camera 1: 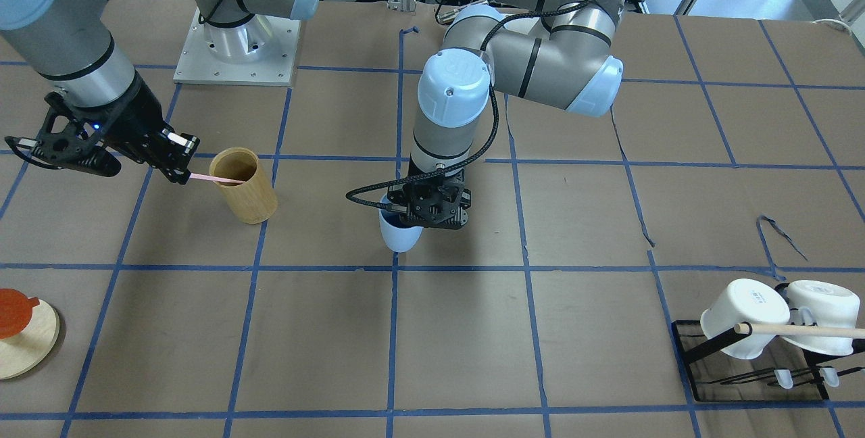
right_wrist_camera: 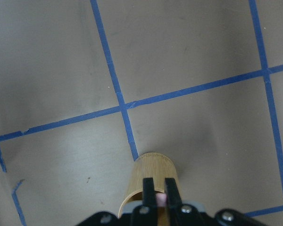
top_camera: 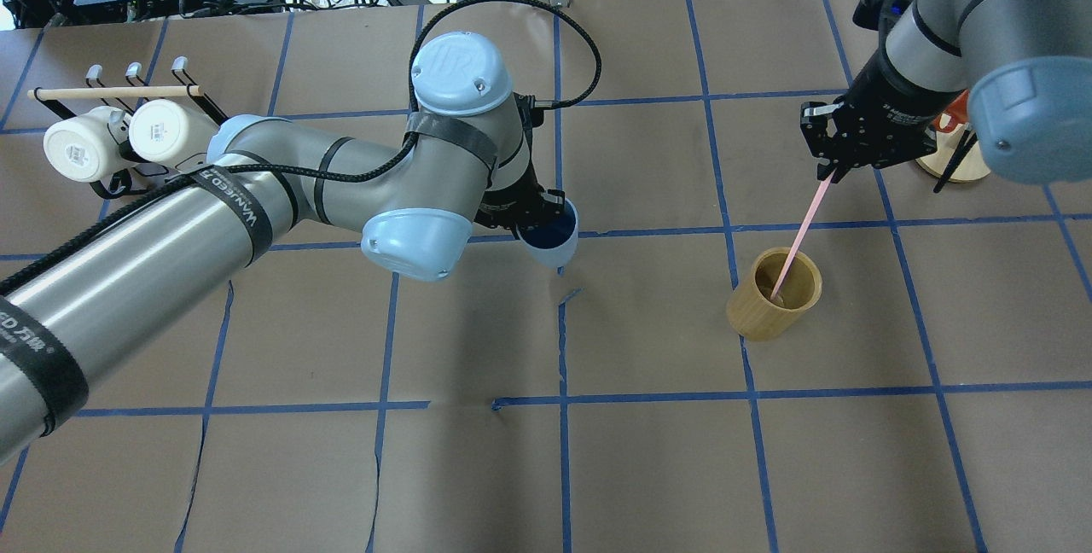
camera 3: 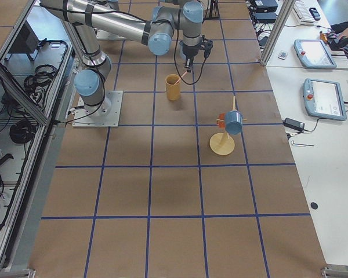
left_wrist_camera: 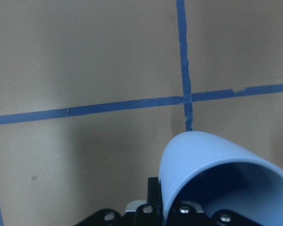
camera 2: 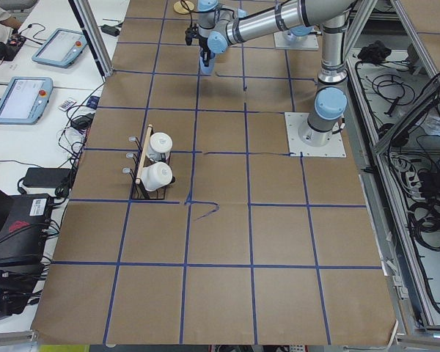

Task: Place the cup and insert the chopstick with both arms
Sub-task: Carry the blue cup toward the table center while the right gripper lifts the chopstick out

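My left gripper (camera 1: pixel 407 215) is shut on the rim of the light-blue cup (camera 1: pixel 400 234), near the middle of the table. The cup (top_camera: pixel 553 235) is tilted, with its dark-blue inside showing, and it fills the lower right of the left wrist view (left_wrist_camera: pixel 217 179). I cannot tell whether its base touches the table. My right gripper (top_camera: pixel 830 167) is shut on the upper end of the pale-pink chopstick (top_camera: pixel 800 231). The chopstick slants down into the tan wooden holder (top_camera: pixel 775 295), and its lower end rests inside. The right wrist view shows the pink end (right_wrist_camera: pixel 160 200) between the black fingers (right_wrist_camera: pixel 148 192).
A black rack (camera 1: pixel 757 363) with two white mugs and a wooden dowel stands at the robot's far left (top_camera: pixel 111 139). A round wooden stand (camera 1: pixel 27 343) with an orange piece sits past the right gripper. The right arm's base plate (camera 1: pixel 236 53) is behind the holder.
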`<state>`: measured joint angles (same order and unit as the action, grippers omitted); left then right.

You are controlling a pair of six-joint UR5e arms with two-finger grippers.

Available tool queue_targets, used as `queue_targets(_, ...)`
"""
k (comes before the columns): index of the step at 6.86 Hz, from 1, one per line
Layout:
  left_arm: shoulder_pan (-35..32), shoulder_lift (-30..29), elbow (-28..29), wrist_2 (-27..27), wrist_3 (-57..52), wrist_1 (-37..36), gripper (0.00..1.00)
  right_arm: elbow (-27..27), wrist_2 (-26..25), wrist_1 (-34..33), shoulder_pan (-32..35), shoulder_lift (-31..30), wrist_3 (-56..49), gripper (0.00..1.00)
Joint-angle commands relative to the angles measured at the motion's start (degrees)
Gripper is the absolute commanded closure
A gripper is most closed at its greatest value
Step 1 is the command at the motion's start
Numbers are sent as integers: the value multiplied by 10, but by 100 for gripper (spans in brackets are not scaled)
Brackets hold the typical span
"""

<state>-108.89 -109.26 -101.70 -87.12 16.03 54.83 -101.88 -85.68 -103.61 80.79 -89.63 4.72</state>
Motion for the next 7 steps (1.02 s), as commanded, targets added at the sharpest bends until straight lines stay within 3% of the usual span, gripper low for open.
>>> queue_targets(1,0,-36,22,1,10,-24,100,47,0,38,1,0,-1,98)
queue_targets(2,-3,-41,22,-1,23,-24,100,79,0,45,2,0,-1,99)
queue_targets(3,-3,-42,20,-3,30,-24,85,112,2,68,3,2,-1,100)
queue_targets(4,-3,-42,20,-4,40,-24,77,141,2,82,3,3,-1,100)
queue_targets(5,-3,-38,22,-4,40,-24,76,156,2,99,4,3,-1,100)
queue_targets(7,-4,-18,28,-1,44,-21,36,177,15,101,20,2,0,100)
